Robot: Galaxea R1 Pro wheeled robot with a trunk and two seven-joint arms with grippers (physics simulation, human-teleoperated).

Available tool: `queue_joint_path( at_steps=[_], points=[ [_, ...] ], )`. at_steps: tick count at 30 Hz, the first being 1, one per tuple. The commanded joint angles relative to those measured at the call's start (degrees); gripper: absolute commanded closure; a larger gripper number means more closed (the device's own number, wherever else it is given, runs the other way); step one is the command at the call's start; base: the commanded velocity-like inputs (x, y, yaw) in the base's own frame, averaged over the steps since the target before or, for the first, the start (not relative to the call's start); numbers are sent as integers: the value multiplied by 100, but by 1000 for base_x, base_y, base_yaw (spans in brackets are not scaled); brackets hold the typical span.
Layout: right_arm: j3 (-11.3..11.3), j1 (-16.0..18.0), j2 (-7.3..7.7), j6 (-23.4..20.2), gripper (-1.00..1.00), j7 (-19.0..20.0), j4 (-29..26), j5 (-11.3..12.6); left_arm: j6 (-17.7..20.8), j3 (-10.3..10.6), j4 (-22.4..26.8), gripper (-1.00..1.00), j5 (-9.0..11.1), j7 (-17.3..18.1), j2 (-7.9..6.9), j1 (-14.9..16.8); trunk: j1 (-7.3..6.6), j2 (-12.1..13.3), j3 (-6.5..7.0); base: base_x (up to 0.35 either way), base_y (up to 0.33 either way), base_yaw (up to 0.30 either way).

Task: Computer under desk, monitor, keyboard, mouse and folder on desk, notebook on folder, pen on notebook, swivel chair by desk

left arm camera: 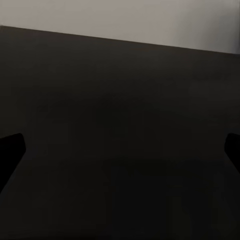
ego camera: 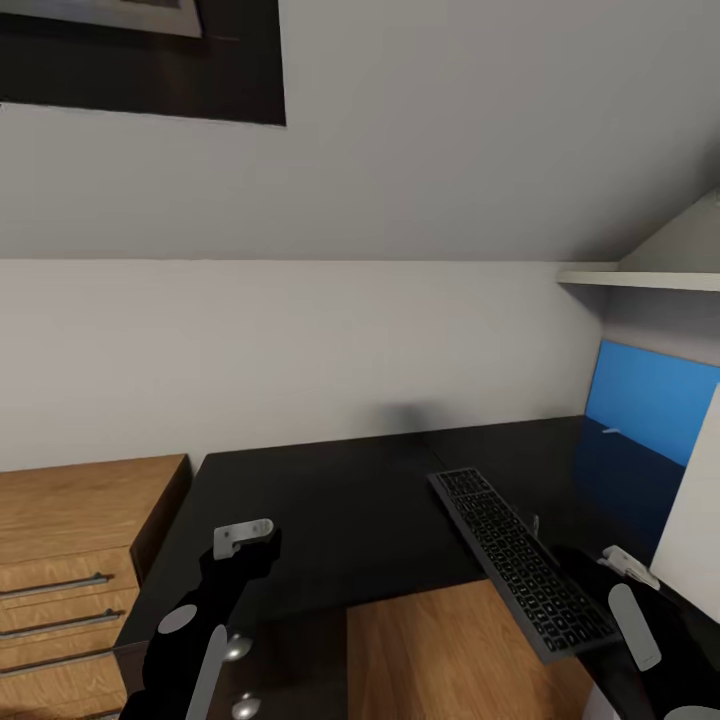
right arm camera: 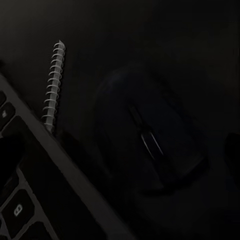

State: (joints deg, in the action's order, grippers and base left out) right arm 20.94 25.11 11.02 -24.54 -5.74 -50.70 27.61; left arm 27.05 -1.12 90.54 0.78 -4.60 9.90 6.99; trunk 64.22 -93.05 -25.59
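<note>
The glossy black desk (ego camera: pixel 330 510) spreads below me. On its right part the keyboard (ego camera: pixel 520 560) lies at a slant, and its near end seems to reach past the desk's inner edge. My right gripper (ego camera: pixel 625 563) hovers just right of it, open. In the right wrist view the black mouse (right arm camera: pixel 150 142) lies on the desk between the spread fingers of the gripper (right arm camera: pixel 120 150). A spiral binding (right arm camera: pixel 52 85), apparently the dark notebook's, lies beside the keyboard's edge (right arm camera: pixel 20 200). My left gripper (ego camera: pixel 245 538) hangs open over bare desk top (left arm camera: pixel 120 100).
A light-wood drawer chest (ego camera: pixel 70 540) adjoins the desk's left end. Silver knobs (ego camera: pixel 237 648) of the desk's drawer unit show below my left arm. A blue wall panel (ego camera: pixel 650 400), a white board (ego camera: pixel 695 520) and a shelf (ego camera: pixel 640 280) bound the right. Wood floor (ego camera: pixel 440 650) lies in the desk's inner corner.
</note>
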Motion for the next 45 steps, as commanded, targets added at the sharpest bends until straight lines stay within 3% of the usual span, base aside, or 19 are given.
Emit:
queue_joint_path(
  at_steps=[1,26,29,32,34,35,36,41,44,45],
  points=[
    [-2,3,-1,-24,-100,-42,-10,60,30,-2,7,-100,10,-15,3,4,-1,-4,-7,-74,45,0],
    [-27,3,-25,31,-100,-43,-30,30,30,-2,-53,-100,-3,-15,3,4,-1,-4,-7,-43,20,0],
    [-87,3,-33,50,-100,-49,-40,3,29,-2,-80,-100,-6,-15,3,4,-1,-4,-7,0,0,0],
    [-283,3,-31,75,-100,-61,-53,-41,29,-2,-101,-100,-9,-15,3,4,-1,-4,-7,0,0,0],
    [-556,3,-26,212,-100,-72,-60,-139,28,3,-139,-100,-13,-11,3,4,-1,-4,-7,0,0,0],
    [-826,3,-25,564,-100,-105,-65,-345,28,14,-195,-100,-21,-7,4,4,-1,-4,-7,0,0,0],
    [-905,3,-25,707,-100,-139,-64,-479,28,18,-216,-100,-23,-7,7,4,-1,-4,-7,0,0,0],
    [-1030,3,-28,984,-100,-292,-64,-991,28,26,-246,-100,-25,-4,7,4,-1,-4,-7,54,0,0],
    [-1070,3,-29,1074,-100,-374,-63,-1567,28,97,-254,-100,-25,2,8,4,-1,-4,-7,173,0,0],
    [-1073,3,-29,1080,-100,-381,-63,-1647,28,115,-258,-100,-25,2,6,4,-1,-4,-7,72,0,0]
  ],
)
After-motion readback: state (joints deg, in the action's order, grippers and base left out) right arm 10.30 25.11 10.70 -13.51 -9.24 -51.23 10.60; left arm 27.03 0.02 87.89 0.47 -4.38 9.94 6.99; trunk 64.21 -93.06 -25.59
